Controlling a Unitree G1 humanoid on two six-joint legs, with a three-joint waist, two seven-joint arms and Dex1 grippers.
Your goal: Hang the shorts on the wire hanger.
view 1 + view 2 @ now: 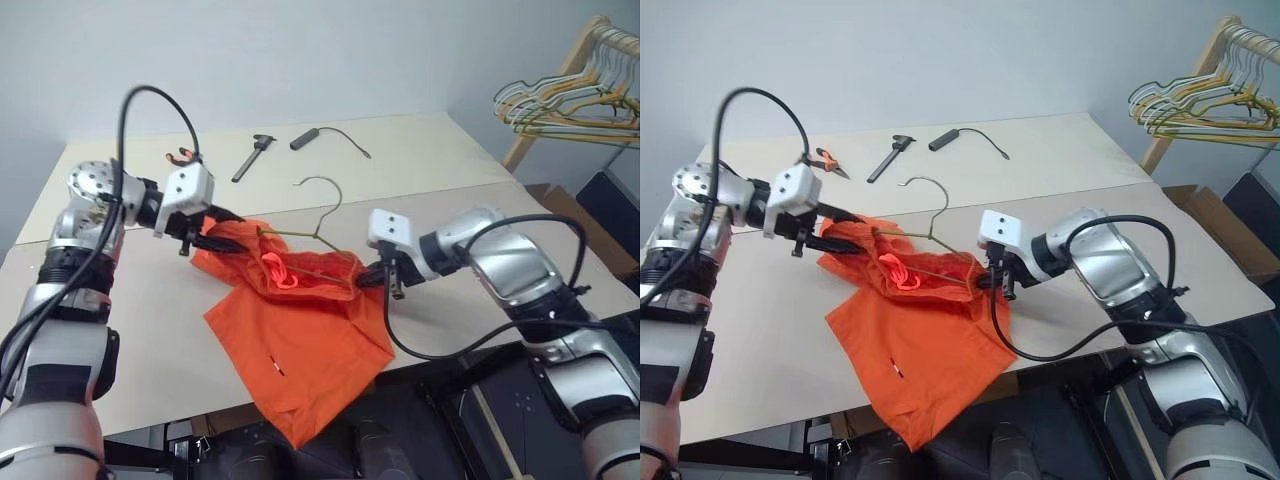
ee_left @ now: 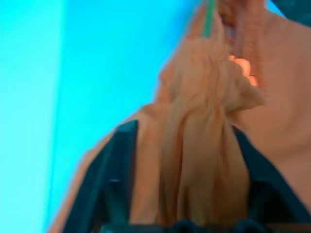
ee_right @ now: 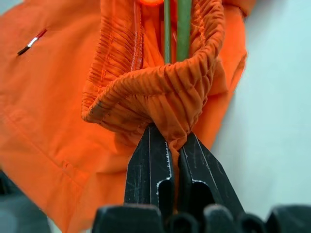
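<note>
The orange shorts [image 1: 300, 340] lie bunched on the table, one leg drooping over the front edge. The wire hanger [image 1: 330, 218] has its hook sticking up behind the shorts, and its wire runs inside the gathered waistband [image 3: 146, 92]. My right gripper [image 1: 368, 278] is shut on the right end of the waistband, with the fabric pinched between its fingertips [image 3: 150, 145]. At the left end, my left gripper [image 1: 232, 232] is held well above the table. Its fingers [image 2: 119, 170] stand apart, with a bunch of the shorts' fabric lying between them.
At the back of the table [image 1: 120, 330] lie orange-handled pliers [image 1: 182, 157], a black tool [image 1: 252, 158] and a black cable with a cylindrical handle [image 1: 305, 138]. A wooden rack [image 1: 560, 80] with bunched hangers stands at the far right. The table's front edge is close below the shorts.
</note>
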